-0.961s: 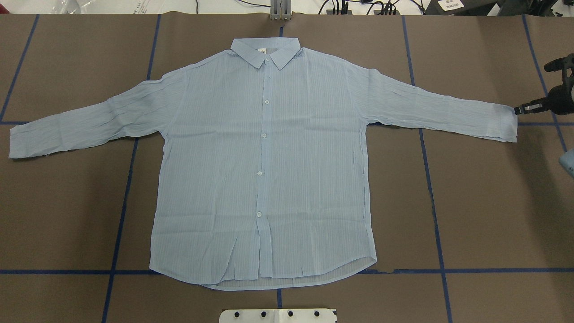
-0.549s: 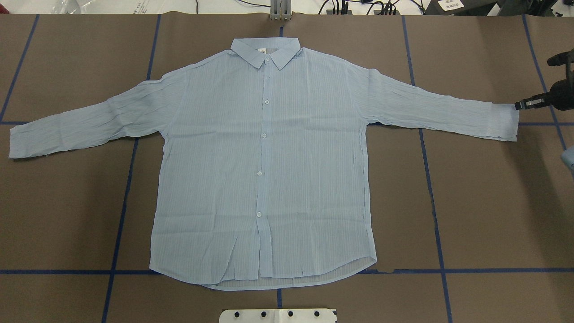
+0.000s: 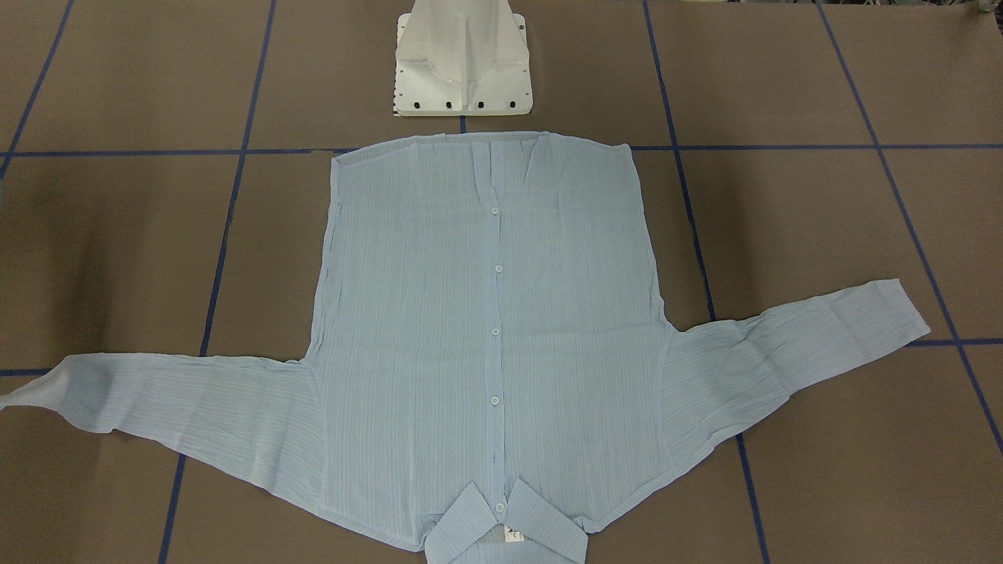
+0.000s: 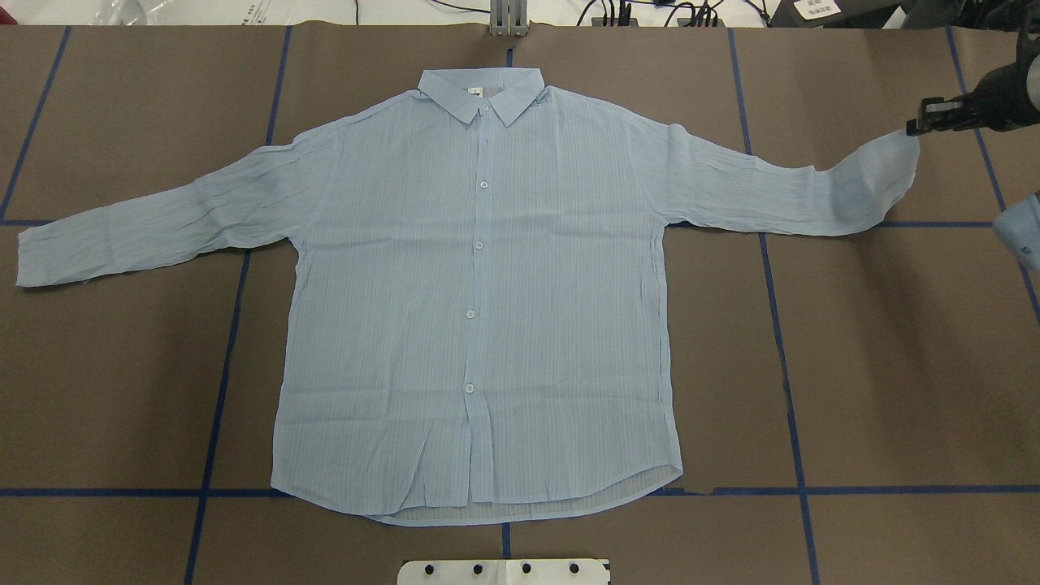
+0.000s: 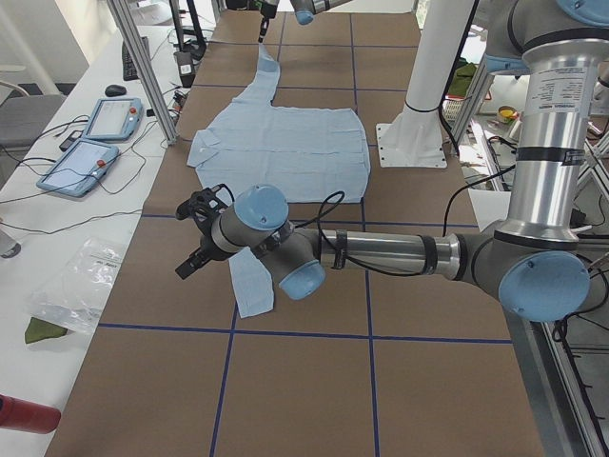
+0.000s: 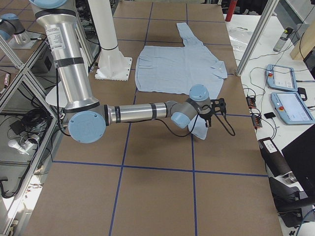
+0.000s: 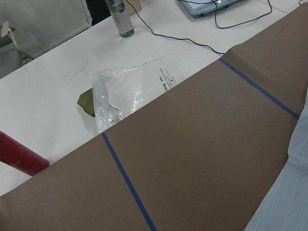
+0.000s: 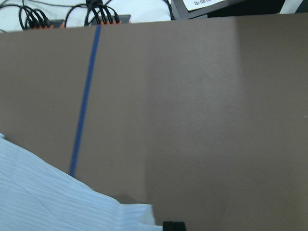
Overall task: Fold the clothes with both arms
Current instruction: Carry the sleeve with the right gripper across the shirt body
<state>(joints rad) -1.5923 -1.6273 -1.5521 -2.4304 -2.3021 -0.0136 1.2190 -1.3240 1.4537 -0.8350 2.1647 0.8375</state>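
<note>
One light-blue shirt (image 4: pixel 479 309) — spread flat, buttons up, on the brown table (image 4: pixel 894 366) gridded with blue tape. Collar (image 4: pixel 481 91) at top centre of the overhead view; hem at bottom centre, just short of the white pedestal base (image 4: pixel 504 571).

Two sleeves. One stretches to the left edge of the overhead frame, and its flat cuff (image 4: pixel 41 258) rests on the table. The other runs toward the upper right and curls upward at its end, where the raised cuff (image 4: pixel 890 166) is off the surface.

Right gripper (image 4: pixel 914 127): upper right of the overhead frame, jaws clenched on the top corner of the raised cuff. In its wrist view striped cloth fills the lower left, with one black fingertip (image 8: pixel 174 226) at the bottom edge, just beside the cloth's corner.

Left gripper (image 5: pixel 195 236): seen only in the exterior left view, left of centre, near the flat sleeve and over the table — whether its jaws are spread or closed cannot be told. Its wrist view shows the sleeve edge at the lower right corner, plus a plastic bag (image 7: pixel 130 91) and a red cylinder (image 7: pixel 19 156) on the white bench beyond the table.
</note>
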